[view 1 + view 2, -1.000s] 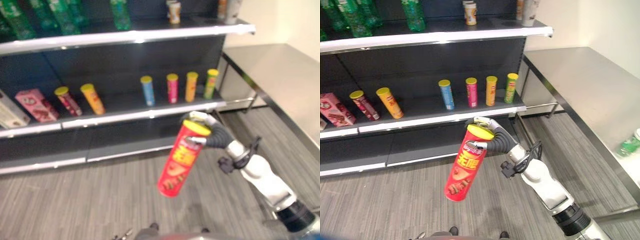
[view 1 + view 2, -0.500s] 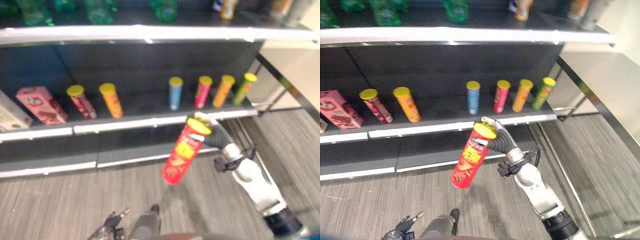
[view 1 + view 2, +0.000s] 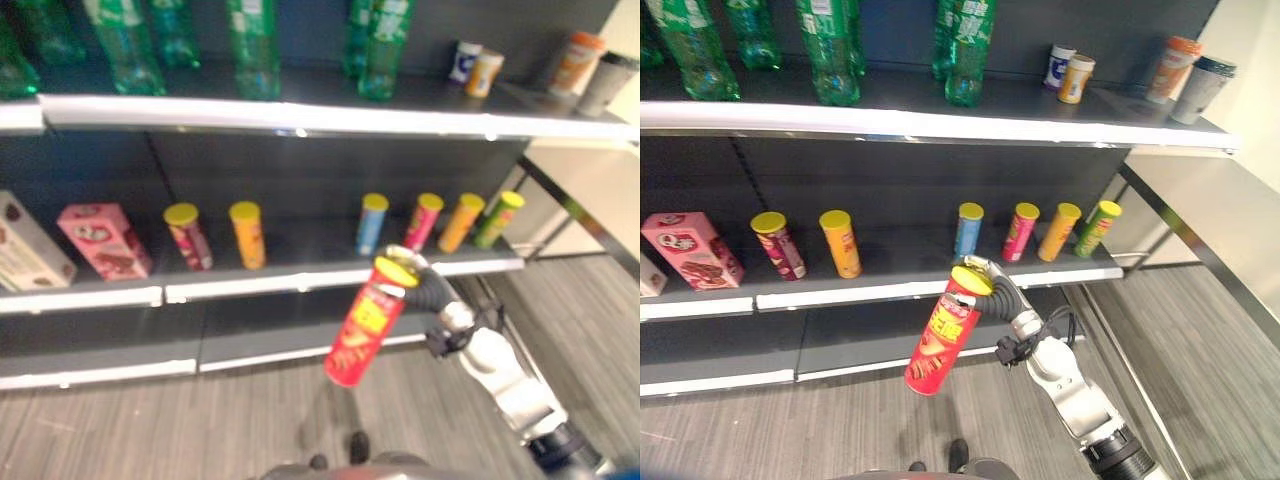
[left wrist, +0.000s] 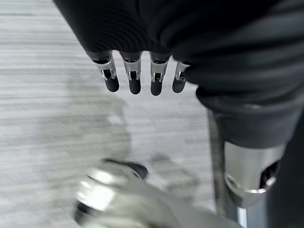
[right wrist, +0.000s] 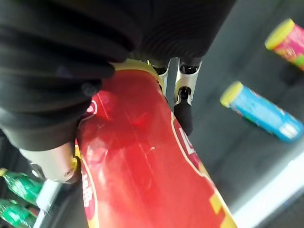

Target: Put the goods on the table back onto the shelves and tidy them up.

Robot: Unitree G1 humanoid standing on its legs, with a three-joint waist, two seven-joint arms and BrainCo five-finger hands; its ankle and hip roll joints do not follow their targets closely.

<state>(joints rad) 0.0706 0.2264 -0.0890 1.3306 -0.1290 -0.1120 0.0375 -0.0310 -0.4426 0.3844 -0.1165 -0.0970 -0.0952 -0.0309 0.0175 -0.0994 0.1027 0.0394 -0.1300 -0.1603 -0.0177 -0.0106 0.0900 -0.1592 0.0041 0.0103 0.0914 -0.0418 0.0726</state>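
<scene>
Here, in the left eye view, the right robot hand [image 3: 418, 283] grasps a red crisp canister [image 3: 363, 322] just under its yellow lid, so the tube hangs tilted below and to the left of the fingers, clear of the floor and in front of the middle shelf [image 3: 300, 281]. In the right eye view, a row of four small canisters [image 3: 1036, 230] stands on that shelf just beyond the hand, with two more canisters [image 3: 810, 243] and a pink box [image 3: 690, 249] well off to its left, and green bottles [image 3: 830, 50] on the shelf above. In the left wrist view, the left robot hand [image 4: 137, 76] hangs released, fingers straight, over bare floor. In the right wrist view, the fingers [image 5: 183, 102] curl round the red tube's top, with a blue canister [image 5: 261, 113] beyond them. The tube is judged light, stiff yet dentable, and smooth enough to slip; held at one end it will tend to swing, so a hold nearer mid-body would likely steady it for upright placement.
</scene>
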